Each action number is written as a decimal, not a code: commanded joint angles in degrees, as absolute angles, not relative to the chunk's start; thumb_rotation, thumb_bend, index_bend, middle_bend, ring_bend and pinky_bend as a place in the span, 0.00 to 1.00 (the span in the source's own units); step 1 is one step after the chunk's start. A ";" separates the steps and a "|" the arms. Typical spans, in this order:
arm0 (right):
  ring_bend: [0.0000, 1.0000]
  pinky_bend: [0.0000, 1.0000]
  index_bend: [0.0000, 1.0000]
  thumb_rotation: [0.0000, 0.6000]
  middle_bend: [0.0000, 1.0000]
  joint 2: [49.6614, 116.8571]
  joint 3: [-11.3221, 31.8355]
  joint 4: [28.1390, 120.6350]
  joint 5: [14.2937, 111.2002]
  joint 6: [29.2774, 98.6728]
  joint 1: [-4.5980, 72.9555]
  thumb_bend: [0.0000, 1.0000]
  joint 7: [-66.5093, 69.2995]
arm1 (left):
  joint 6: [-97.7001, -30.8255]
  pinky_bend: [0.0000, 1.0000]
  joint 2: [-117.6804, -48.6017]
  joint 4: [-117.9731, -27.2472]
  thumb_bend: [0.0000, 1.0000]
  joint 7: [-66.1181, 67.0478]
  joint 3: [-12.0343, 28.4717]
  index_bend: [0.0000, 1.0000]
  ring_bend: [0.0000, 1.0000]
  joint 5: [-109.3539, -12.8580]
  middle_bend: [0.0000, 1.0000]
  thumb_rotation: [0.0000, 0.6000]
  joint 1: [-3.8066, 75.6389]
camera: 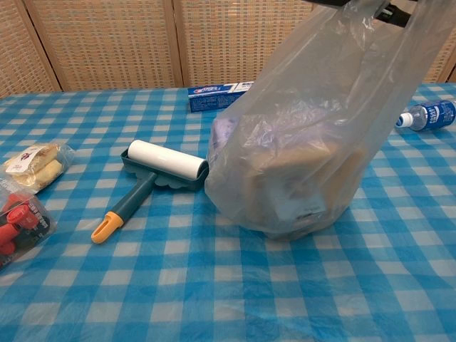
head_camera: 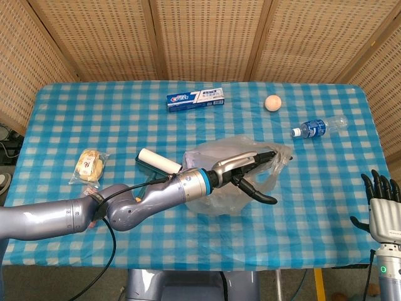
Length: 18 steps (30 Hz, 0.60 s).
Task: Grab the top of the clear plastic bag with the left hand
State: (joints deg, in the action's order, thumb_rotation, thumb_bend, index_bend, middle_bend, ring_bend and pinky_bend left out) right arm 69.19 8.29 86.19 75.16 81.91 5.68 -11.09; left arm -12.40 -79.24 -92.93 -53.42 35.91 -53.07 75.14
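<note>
The clear plastic bag (head_camera: 216, 194) stands mid-table with a tan box and a purple item inside; in the chest view the bag (camera: 299, 157) fills the middle and its top is pulled up and to the right. My left hand (head_camera: 247, 169) is open, fingers hooked through the bag's top and thumb spread apart. The chest view shows only a dark sliver of that hand (camera: 370, 6) at the top edge. My right hand (head_camera: 382, 204) hangs off the table's near right corner, fingers apart and empty.
A lint roller (head_camera: 158, 162) lies just left of the bag. A toothpaste box (head_camera: 195, 98) and a peach-coloured ball (head_camera: 272, 103) sit at the back, a water bottle (head_camera: 318, 127) at the right. A bread packet (head_camera: 89, 165) and a red packet (camera: 18, 224) lie at the left.
</note>
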 commanded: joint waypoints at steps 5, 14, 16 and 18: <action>0.00 0.00 0.11 1.00 0.00 68.98 8.35 86.24 74.94 81.90 5.64 0.00 -10.80 | -11.59 0.00 -78.40 -93.61 0.02 -50.08 34.62 0.17 0.10 -52.57 0.09 0.86 74.17; 0.00 0.00 0.12 1.00 0.00 69.12 8.14 86.31 74.94 81.69 5.81 0.00 -11.28 | -12.33 0.00 -76.79 -96.73 0.02 -47.73 35.69 0.17 0.03 -53.24 0.02 0.86 70.17; 0.00 0.00 0.12 1.00 0.00 69.16 8.14 86.38 74.97 81.72 5.84 0.00 -11.39 | -12.17 0.00 -76.81 -97.20 0.02 -47.76 36.33 0.17 0.03 -53.46 0.02 0.86 69.62; 0.00 0.00 0.12 1.00 0.00 69.19 8.12 86.42 74.99 81.72 5.88 0.00 -11.54 | -11.89 0.00 -76.91 -97.79 0.02 -47.81 37.23 0.17 0.03 -53.79 0.02 0.86 68.96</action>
State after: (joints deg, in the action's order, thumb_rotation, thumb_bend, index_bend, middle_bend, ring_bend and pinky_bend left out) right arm 69.19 8.13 86.41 74.98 81.72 5.87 -11.53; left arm -12.04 -76.87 -97.49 -47.80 36.89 -53.58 69.25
